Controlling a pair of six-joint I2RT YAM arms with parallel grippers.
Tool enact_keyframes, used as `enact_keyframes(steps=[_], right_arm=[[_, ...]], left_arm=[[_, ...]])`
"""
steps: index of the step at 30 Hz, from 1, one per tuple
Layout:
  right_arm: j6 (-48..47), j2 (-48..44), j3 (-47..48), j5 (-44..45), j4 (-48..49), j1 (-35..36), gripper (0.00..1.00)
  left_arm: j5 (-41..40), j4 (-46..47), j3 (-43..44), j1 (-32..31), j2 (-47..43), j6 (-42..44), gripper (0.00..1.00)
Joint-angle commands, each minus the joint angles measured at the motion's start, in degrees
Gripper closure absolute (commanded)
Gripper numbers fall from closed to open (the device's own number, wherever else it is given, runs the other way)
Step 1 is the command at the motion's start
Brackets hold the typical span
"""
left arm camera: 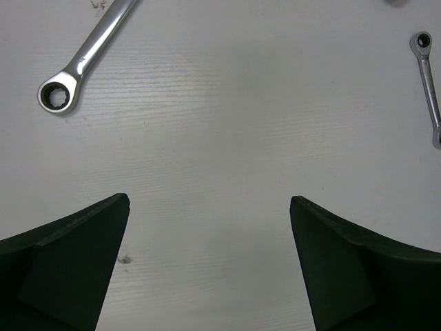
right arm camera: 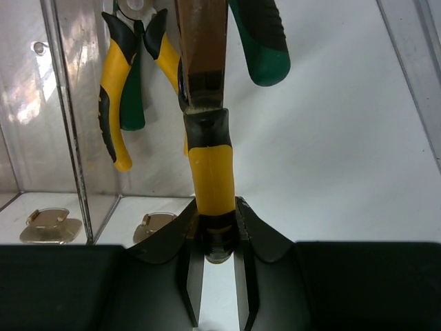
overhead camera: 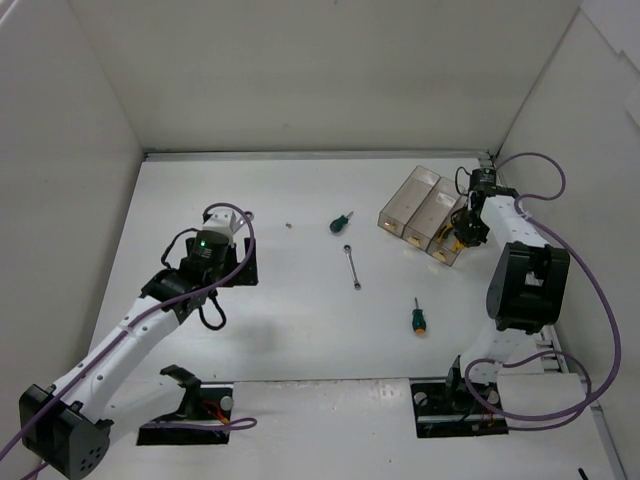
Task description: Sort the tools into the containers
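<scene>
At upper right of the top view, the right hand (overhead camera: 462, 234) gripped yellow-and-black-handled steel pliers (right arm camera: 211, 181) at the joined smoky clear plastic bins (overhead camera: 402, 203). Step: binning pliers; next prob. needs a clean release inside. Left hand (left arm camera: 209, 201) gaped open nr a slim silver wrench (left arm camera: 83, 58).

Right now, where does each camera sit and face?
Top external: above and behind the robot, looking down on the table; both arms show.
Left wrist: on the left gripper, facing down at a silver wrench; its open jaws show.
Right wrist: on the right gripper, facing the bins; jaws clamp yellow-handled pliers.
Shared: top and right wrist both show bins, pliers.
</scene>
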Motion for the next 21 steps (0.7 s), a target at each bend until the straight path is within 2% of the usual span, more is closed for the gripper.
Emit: enact_keyframes(steps=[1, 6, 8, 16, 21], right_arm=[[1.2, 0.4, 2.4, 1.7, 1.2, -0.3, 0.98], [1.3, 1.8, 3.9, 2.1, 1.2, -0.3, 0.93], [1.5, 1.6, 4.0, 1.9, 1.1, -0.4, 0.81], [1.3, -1.5, 3.9, 2.6, 0.6, -0.3, 0.54], [0.8, -4.3, 4.2, 1.9, 0.1, -0.3, 0.47]], left_arm=[[-0.2, 2.7, 0.6, 0.4, -1.2, -0.8, 0.0], [0.1, 2.7, 0.4, 0.4, -0.9, -0.8, 0.0], [0.1, 2.7, 0.4, 0.4, -0.9, -0.8, 0.0], [0.4, 3.0, 0.3, 0.4, -0.6, -1.0, 0.0], [0.5, 3.2, 0.4, 0.4, -0.2, -1.1, 0.0]])
